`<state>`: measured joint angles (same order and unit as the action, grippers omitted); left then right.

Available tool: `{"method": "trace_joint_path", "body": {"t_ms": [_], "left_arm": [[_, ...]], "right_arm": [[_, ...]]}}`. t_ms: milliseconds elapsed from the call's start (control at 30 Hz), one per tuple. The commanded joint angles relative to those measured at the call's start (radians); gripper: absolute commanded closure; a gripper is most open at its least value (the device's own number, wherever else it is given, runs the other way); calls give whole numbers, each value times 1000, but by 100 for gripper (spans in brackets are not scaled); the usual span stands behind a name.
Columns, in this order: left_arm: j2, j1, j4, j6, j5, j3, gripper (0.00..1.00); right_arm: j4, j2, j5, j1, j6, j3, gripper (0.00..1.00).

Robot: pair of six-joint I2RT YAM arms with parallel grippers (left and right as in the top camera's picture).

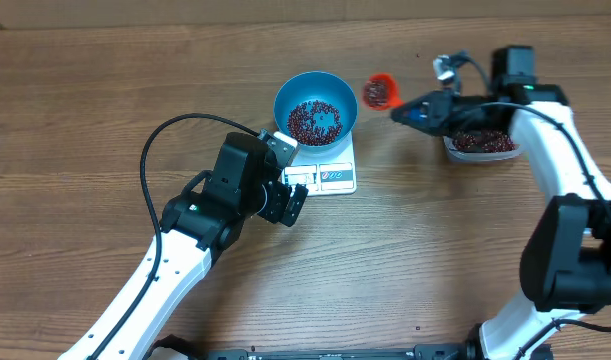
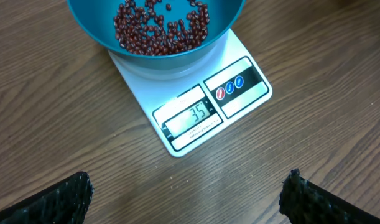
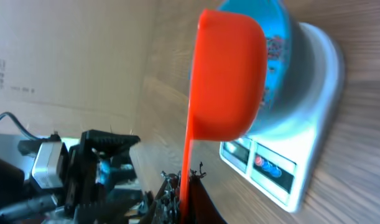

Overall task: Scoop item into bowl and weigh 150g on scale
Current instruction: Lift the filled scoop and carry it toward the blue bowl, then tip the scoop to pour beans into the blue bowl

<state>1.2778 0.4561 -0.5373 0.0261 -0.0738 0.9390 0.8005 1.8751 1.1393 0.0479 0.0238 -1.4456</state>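
— Scoop [image 1: 380, 92] position?
— Right pincer [image 1: 413, 110] grips its handle, which runs roughly parallel to the desk's far edge. The bowl [image 1: 288, 100] sits just left of the cup, on the scale [image 1: 337, 175].
— Left pincer [image 1: 288, 203]?
— Wide open, empty, by the scale's front. Display [image 2: 199, 114] reads 35, well short of 150, I judge. Beans [image 2: 158, 28] lie in the bowl.
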Motion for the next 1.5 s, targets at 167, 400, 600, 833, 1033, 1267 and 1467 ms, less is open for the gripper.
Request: {"method": "trace_joint_path", "body": {"t_ms": [167,400,600,833,1033,1267,1467], "left_arm": [[5,-4,3,4,6,-3,0],[5,-4,3,4,6,-3,0],[5,-4,3,4,6,-3,1],[5,-4,3,4,6,-3,0],[5,-4,3,4,6,-3,1],[5,-4,3,4,6,-3,0],[5,-4,3,4,6,-3,0]], "right_arm": [[-130,-8,-208,-183,-211,-29,96],[-102,-8,-542,-317,-205,-89,96],[-21,-8,-881,-436,-109,-180,96],[2,-8,-1223,-563,-40,-185,96],[2,-8,-1394,-616,10,-185,96],[3,-8,-1437,-631,38,-185,96],[2,-8,-1366,-626,37,-186,96]]}}
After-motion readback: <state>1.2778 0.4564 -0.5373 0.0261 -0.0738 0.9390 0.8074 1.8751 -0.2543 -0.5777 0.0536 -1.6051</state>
